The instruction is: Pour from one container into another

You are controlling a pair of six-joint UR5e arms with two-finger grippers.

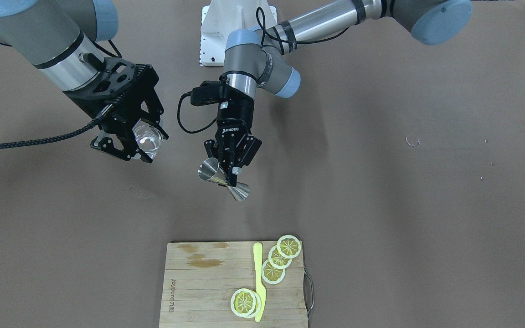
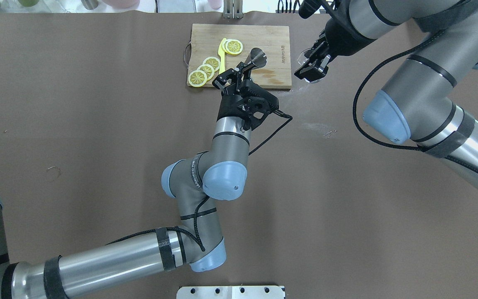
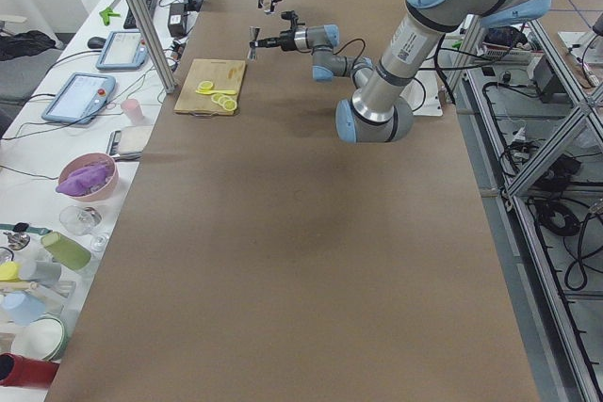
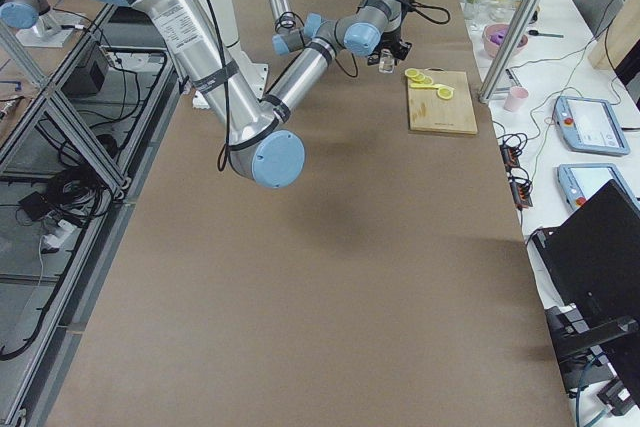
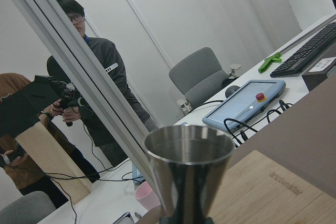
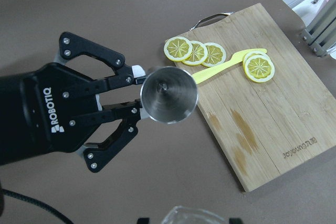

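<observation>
Jigger (image 1: 220, 177) of shiny steel hangs in the air over the table, near the side of the wooden cutting board (image 1: 198, 291) that faces the robot. The left gripper (image 1: 231, 172) has its fingers closed on the narrow waist. The jigger is tilted far to the side, with one cone mouth turned toward the clear glass (image 1: 148, 139). The glass sits between the fingers of the right gripper (image 1: 135, 145), also in the air, apart from the jigger. The board lies at the table edge far from the robot and carries lemon slices (image 1: 288, 246) and a yellow knife (image 1: 259, 282).

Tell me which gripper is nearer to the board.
Left. The left gripper, holding the jigger, hangs near the board; the right gripper, holding the glass, is farther off sideways.
</observation>
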